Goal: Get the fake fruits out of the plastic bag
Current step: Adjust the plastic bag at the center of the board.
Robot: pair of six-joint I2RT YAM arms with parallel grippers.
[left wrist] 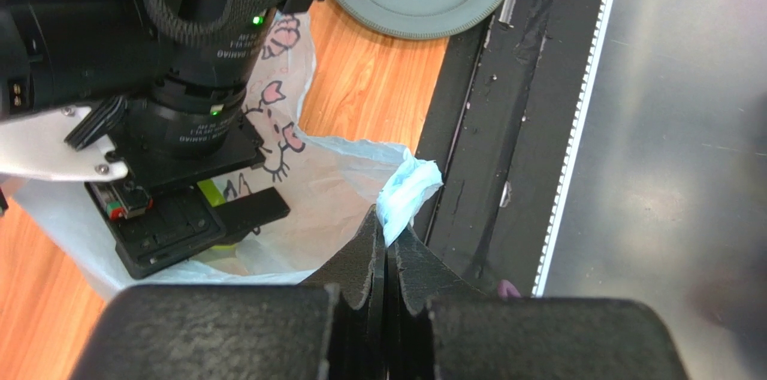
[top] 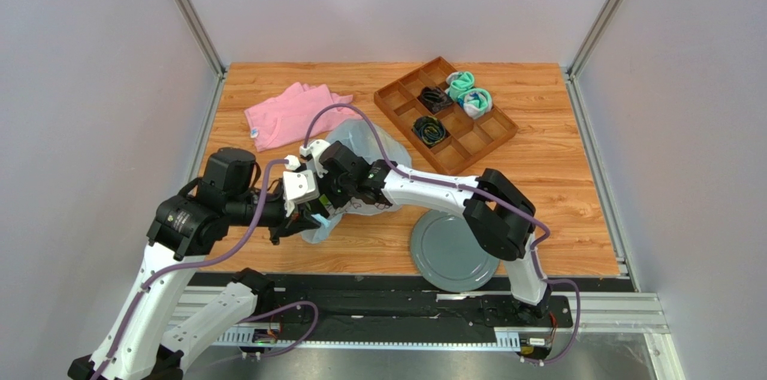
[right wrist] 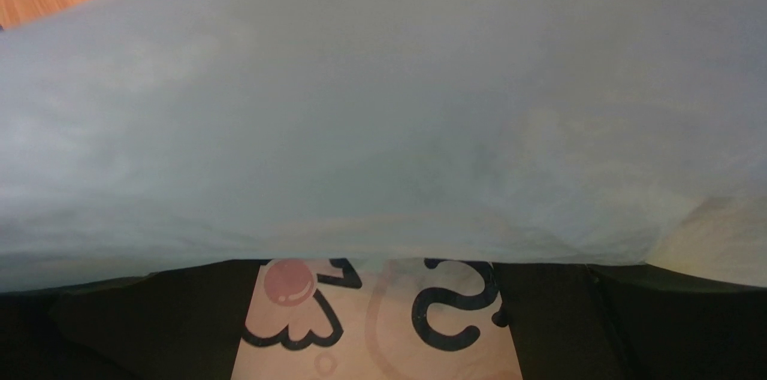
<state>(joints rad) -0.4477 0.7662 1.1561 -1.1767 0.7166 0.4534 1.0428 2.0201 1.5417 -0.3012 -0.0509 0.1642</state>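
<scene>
While both arms lean in over it, the table [top: 558, 173]: wood-grain top, with walls on the left, right and far sides.
Plastic bag [top: 371, 142]: pale-blue and thin, it lies left of the table's middle, between the pink cloth and the plate, under both wrists. Its cartoon print faces up.
Tray [top: 491, 131]: wooden and divided, at the far right, set at an angle.
Pink cloth [top: 288, 115]: rumpled, at the far left, just beside the bag.
Plate [top: 455, 250]: grey and round, near and right of the bag. Its near rim reaches the black strip.
Left gripper [left wrist: 387, 254]: its fingers are pressed together on a bunched bit of the bag's edge.
Right gripper [right wrist: 383, 313]: its fingers stand wide apart with printed film between them. More film drapes over the tips, and I see nothing held.
Socks [top: 475, 101]: rolled, two teal and two black, in the tray's compartments.
Fake fruits [left wrist: 210, 193]: they are in the bag. Only a yellow-green patch shows beside the right gripper, and I cannot tell which fruit it is.
</scene>
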